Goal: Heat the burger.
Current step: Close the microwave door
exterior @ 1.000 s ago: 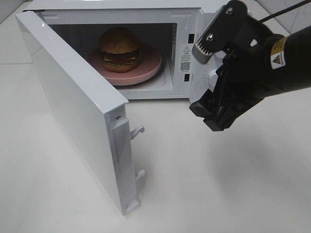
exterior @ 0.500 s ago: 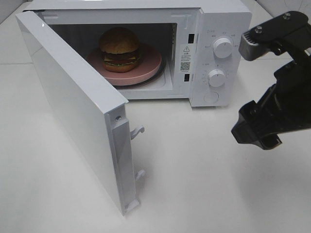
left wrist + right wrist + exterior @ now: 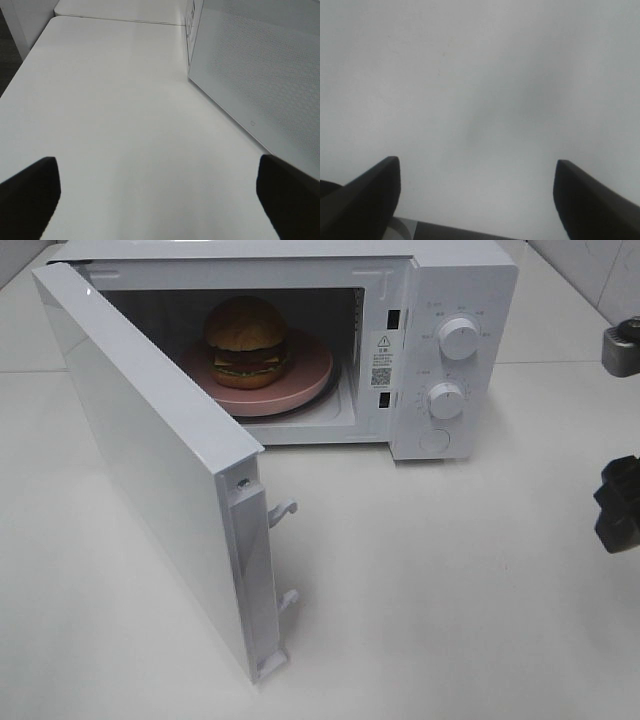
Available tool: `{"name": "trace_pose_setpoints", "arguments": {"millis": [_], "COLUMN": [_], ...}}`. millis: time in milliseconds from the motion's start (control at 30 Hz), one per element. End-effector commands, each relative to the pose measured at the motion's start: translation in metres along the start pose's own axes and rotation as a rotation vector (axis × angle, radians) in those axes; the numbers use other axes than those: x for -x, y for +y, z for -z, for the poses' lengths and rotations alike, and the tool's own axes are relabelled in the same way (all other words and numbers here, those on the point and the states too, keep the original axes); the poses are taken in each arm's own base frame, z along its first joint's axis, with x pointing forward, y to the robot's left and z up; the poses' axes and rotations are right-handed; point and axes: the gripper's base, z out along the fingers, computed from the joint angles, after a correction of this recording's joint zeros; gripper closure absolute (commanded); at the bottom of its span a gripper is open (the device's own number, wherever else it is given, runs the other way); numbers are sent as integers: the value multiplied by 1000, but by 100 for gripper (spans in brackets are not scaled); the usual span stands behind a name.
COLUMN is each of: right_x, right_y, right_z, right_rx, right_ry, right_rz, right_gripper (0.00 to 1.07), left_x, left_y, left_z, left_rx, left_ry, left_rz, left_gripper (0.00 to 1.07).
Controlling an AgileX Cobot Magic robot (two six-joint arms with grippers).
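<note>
Sitting in open microwave point(image 3: 465, 280): burger point(image 3: 247, 340) | right arm point(image 3: 620, 502) cropped | both jaws apart, empty

Your left fingers point(image 3: 27, 197) and right fingers point(image 3: 365, 195) were plain matte black wedges; right of the microwave point(image 3: 465, 280), your right arm point(image 3: 622, 505) showed black beneath grey metal.

One white microwave point(image 3: 470, 270), with one door point(image 3: 150, 460) and two latch hooks point(image 3: 284, 510), on one desk point(image 3: 450, 590). Also counted: one burger point(image 3: 247, 340), one pink plate point(image 3: 305, 375), two dials point(image 3: 458, 338) and one round button point(image 3: 434, 441). There are two grippers, the left gripper point(image 3: 157, 167) and the right gripper point(image 3: 477, 167), each showing two dark fingers point(image 3: 30, 195).
</note>
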Motion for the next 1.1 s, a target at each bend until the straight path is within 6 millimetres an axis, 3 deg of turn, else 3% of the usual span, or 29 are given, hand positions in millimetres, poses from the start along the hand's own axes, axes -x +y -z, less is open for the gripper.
{"name": "trace_pose_setpoints", "arguments": {"millis": [33, 200, 567, 767, 1033, 1100], "right_x": [-9, -21, -53, -65, -114, -118], "right_y": [-4, -7, -13, -13, -16, -17], "right_z": [3, 14, 59, 70, 72, 72], "right_rx": [4, -2, 33, 54, 39, 34], "right_ry": [65, 89, -119, -162, -324, -346], "right_rz": [-46, -44, -88, -78, -90, -96], "right_gripper": [33, 33, 33, 33, 33, 33], "left_x": [-1, -1, -1, -1, -1, -1], "left_y": [0, 0, 0, 0, 0, 0], "left_z": [2, 2, 2, 2, 2, 2], "left_rx": [-8, -8, -8, -8, -8, -8], "left_ry": [-15, -15, -15, -15, -15, -15], "left_rz": [-2, -2, -2, -2, -2, -2], "left_gripper": [6, 6, 6, 6, 6, 6]}}
